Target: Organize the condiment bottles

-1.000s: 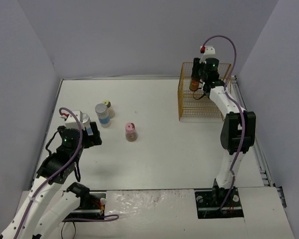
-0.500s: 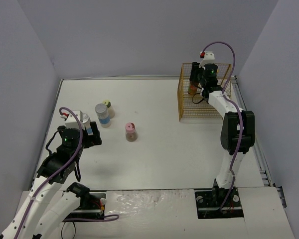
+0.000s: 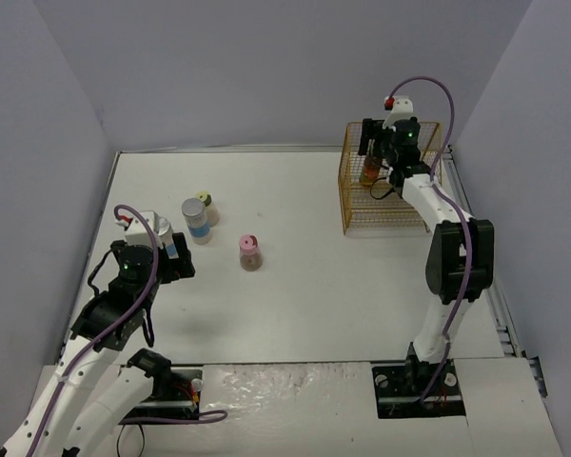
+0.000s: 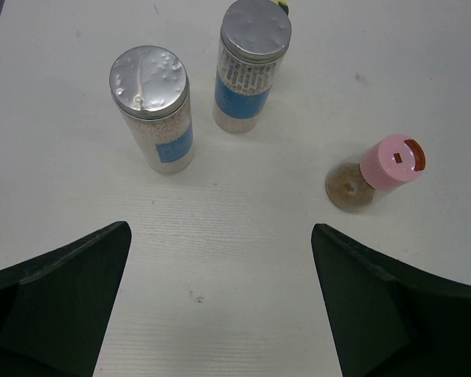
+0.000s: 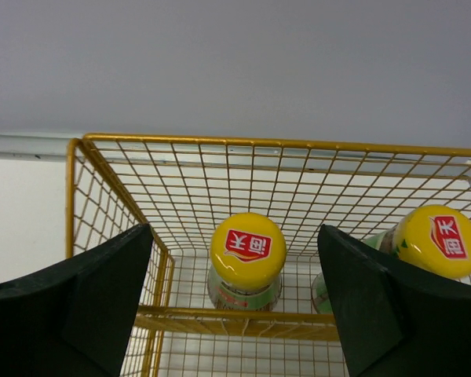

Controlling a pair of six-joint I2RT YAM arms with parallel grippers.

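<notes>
Two tall yellow-capped bottles (image 5: 247, 255) (image 5: 439, 243) stand inside the yellow wire basket (image 5: 220, 143). My right gripper (image 5: 234, 229) hangs open above the left one, with a gap on each side of its cap. From above, this gripper (image 3: 376, 150) is over the basket's back left corner, above the bottle (image 3: 369, 173). Two silver-lidded, blue-labelled bottles (image 4: 153, 110) (image 4: 251, 67) and a pink-capped bottle (image 4: 388, 165) stand on the table ahead of my open, empty left gripper (image 4: 220, 229). A yellow-green-capped bottle (image 3: 206, 202) stands behind them.
The basket (image 3: 347, 190) sits at the table's back right, close to the right wall. The loose bottles cluster at the left, near the left gripper (image 3: 176, 259). Grey walls close in the table on three sides.
My right gripper has opened and let go of the yellow-capped bottle, which now stands in the basket. The left arm has not moved.
</notes>
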